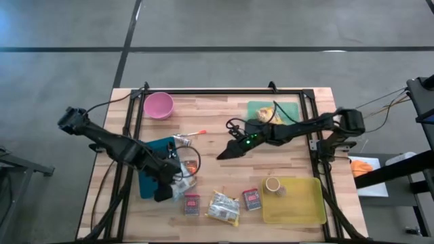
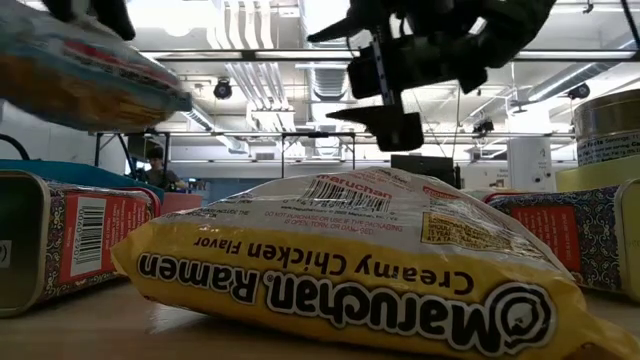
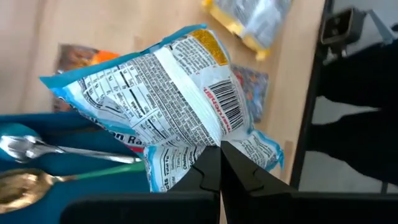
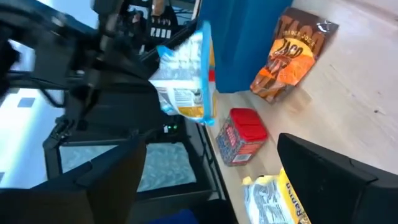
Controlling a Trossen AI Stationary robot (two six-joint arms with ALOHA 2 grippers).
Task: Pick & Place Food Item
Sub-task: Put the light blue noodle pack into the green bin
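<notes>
My left gripper [image 1: 173, 184] is shut on a blue-and-white food packet [image 3: 168, 93], held above the near edge of a blue tray [image 1: 150, 169]. In the low view the packet [image 2: 85, 70] hangs clear of the table. My right gripper [image 1: 224, 153] hovers open over the table's middle, pointing toward the left arm, with nothing between its fingers. A yellow ramen pack [image 1: 222, 207] lies flat near the front edge between two red tins [image 1: 192, 203] [image 1: 252, 198]. An orange taco packet [image 4: 292, 56] lies beside the blue tray. My left gripper pinches the packet between its two fingers at the back seam, away from the crimped ends. The fingers come slanting down from above. The packet is lifted clear of the table and tray, and it sticks out tilted beyond the fingertips [image 3: 208, 168].
Two spoons [image 3: 43, 158] lie on the blue tray. A yellow tray [image 1: 298, 203] holding a can [image 1: 273, 184] stands at the front right. A pink bowl [image 1: 159, 105] and a green plate with food [image 1: 271, 112] stand at the back. A dark metal frame [image 1: 224, 91] rims the table.
</notes>
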